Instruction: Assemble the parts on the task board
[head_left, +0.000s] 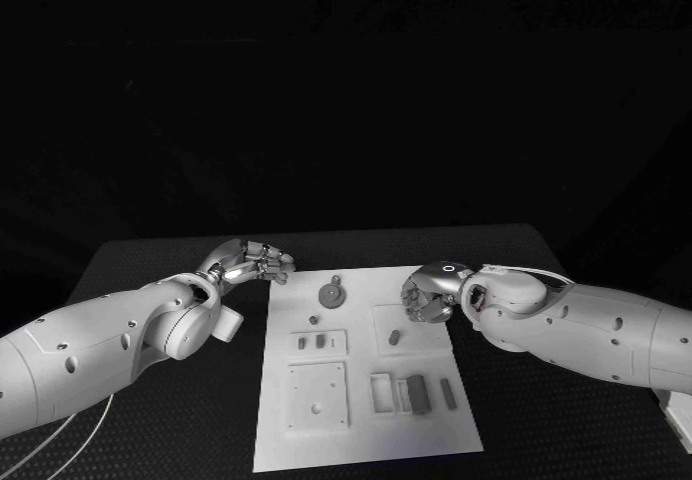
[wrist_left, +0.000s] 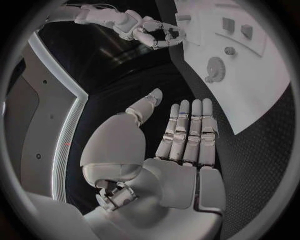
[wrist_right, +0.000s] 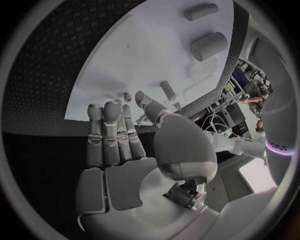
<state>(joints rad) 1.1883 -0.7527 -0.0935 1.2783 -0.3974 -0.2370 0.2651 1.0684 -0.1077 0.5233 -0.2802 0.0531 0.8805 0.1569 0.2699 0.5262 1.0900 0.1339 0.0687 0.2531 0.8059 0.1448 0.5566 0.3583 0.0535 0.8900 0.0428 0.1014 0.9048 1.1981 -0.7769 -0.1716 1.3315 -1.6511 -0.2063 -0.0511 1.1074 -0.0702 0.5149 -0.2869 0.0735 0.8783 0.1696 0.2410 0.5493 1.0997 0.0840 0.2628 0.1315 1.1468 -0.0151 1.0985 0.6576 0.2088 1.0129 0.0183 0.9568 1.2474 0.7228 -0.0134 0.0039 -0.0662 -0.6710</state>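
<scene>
The near edge of the board (head_left: 368, 455) is just above the frame's bottom in the head view. Part of its right edge is hidden behind the right hand (head_left: 428, 292). The small parts (head_left: 410, 393) are perhaps too small to be told apart.

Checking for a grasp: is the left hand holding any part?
No: the left hand has its fingers straight and bare, off the task board.

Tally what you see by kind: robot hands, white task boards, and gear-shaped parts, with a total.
Hands: 2, left hand and right hand
Task board: 1
Gear-shaped part: 1
Total: 4
</scene>
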